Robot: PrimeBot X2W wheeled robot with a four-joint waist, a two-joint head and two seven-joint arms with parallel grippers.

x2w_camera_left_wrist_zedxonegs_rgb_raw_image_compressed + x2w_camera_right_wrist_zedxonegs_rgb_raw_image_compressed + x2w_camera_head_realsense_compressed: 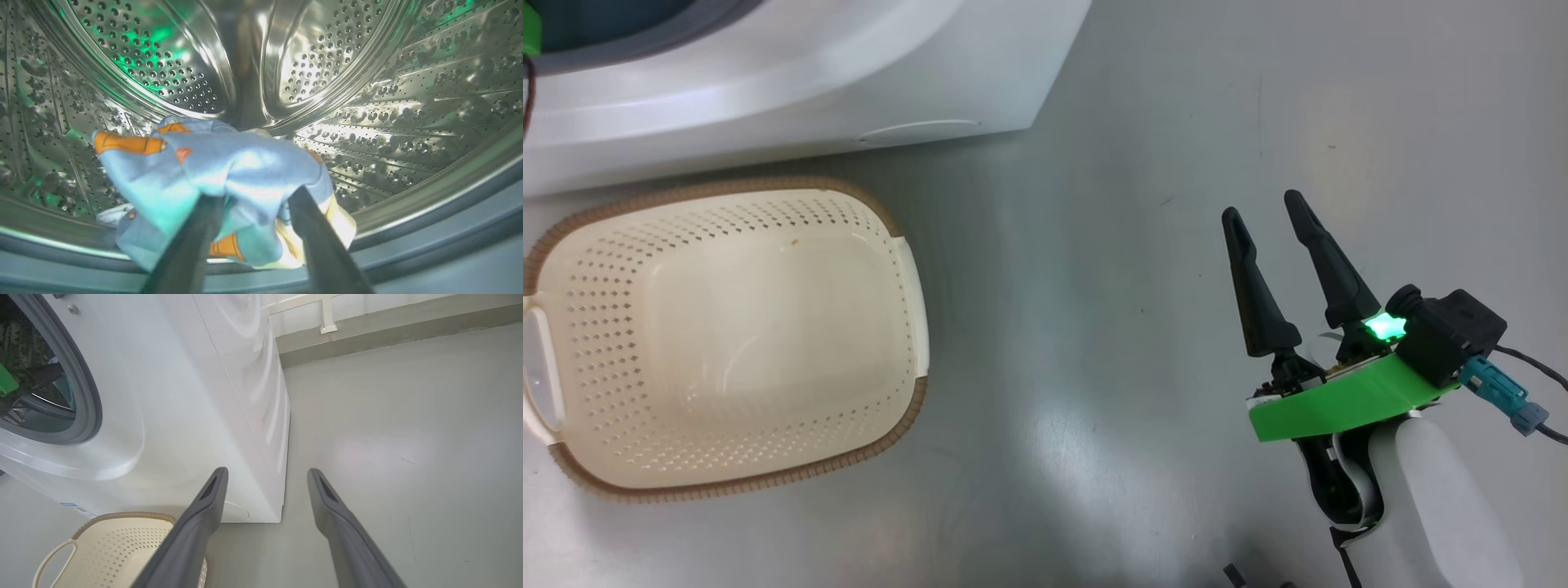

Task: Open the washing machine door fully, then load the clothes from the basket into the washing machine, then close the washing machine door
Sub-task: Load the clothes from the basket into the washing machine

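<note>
Parted left tool straddles clothes in drum; basket beside washing machine.

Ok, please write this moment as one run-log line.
stage: loading; cream perforated plastic basket: empty; light-blue orange-printed clothes: in steel drum; left gripper: open; right gripper: open

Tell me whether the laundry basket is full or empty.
Empty. The basket shows its bare bottom and perforated walls, with nothing lying inside.

One basket, one washing machine, four fingers
</note>
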